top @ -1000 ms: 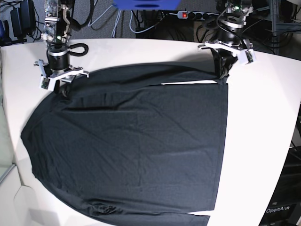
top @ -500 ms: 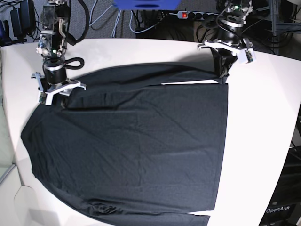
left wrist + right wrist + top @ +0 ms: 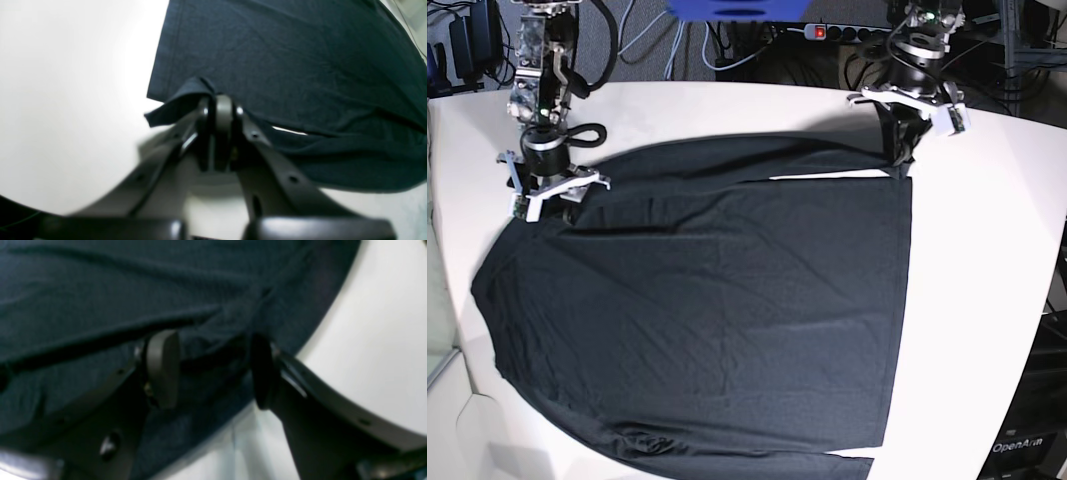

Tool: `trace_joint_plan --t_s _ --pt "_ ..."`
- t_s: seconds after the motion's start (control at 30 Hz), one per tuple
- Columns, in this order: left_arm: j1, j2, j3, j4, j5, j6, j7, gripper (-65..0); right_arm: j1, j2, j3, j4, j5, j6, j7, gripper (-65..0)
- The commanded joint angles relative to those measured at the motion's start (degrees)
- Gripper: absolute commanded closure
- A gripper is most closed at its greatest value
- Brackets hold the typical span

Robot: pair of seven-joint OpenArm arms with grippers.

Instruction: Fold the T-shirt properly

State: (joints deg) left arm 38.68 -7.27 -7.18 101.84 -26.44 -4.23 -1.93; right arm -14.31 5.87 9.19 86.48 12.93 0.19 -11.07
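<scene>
The black T-shirt (image 3: 717, 310) lies spread nearly flat on the white table (image 3: 987, 300), with one sleeve folded across its far edge. My left gripper (image 3: 901, 160) stands at the shirt's far right corner. In the left wrist view it (image 3: 221, 105) is shut on a small raised fold of the shirt's (image 3: 300, 60) hem corner. My right gripper (image 3: 552, 205) is at the shirt's far left edge. In the right wrist view it (image 3: 213, 370) is open, its fingers (image 3: 163, 370) straddling the dark fabric (image 3: 100, 290) close above it.
A power strip with a red switch (image 3: 827, 32) and cables lie behind the table's far edge. A blue object (image 3: 737, 8) hangs at the top. The table's curved edge runs down the right, with a black box (image 3: 1027, 440) beyond it.
My right gripper has moved a little forward and to the left along the shirt's far left edge, then held still. The left gripper and the shirt have not moved.
</scene>
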Motion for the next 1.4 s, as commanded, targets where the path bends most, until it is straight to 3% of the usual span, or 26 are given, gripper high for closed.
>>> trace_joint_plan --t_s 0.0,0.73,1.2,1.37 --pt "0.40 -0.16 -0.07 0.97 -0.07 -0.39 -1.63 0.0 0.28 0.51 0.26 1.22 0.04 -0.14 1.53 -34.2" --pt "0.31 -0.16 -0.07 1.06 -0.07 -0.39 -1.63 0.0 2.31 0.51 0.35 -1.60 0.04 -0.14 1.36 -32.9" --pt "0.49 -0.16 -0.07 1.15 -0.07 -0.39 -1.63 0.0 2.13 0.42 0.35 -1.60 0.04 -0.14 1.36 -2.1" --pt "0.58 -0.16 -0.07 1.23 -0.07 -0.39 -1.63 0.0 2.04 0.51 0.35 -1.51 0.04 -0.14 1.36 -0.4"
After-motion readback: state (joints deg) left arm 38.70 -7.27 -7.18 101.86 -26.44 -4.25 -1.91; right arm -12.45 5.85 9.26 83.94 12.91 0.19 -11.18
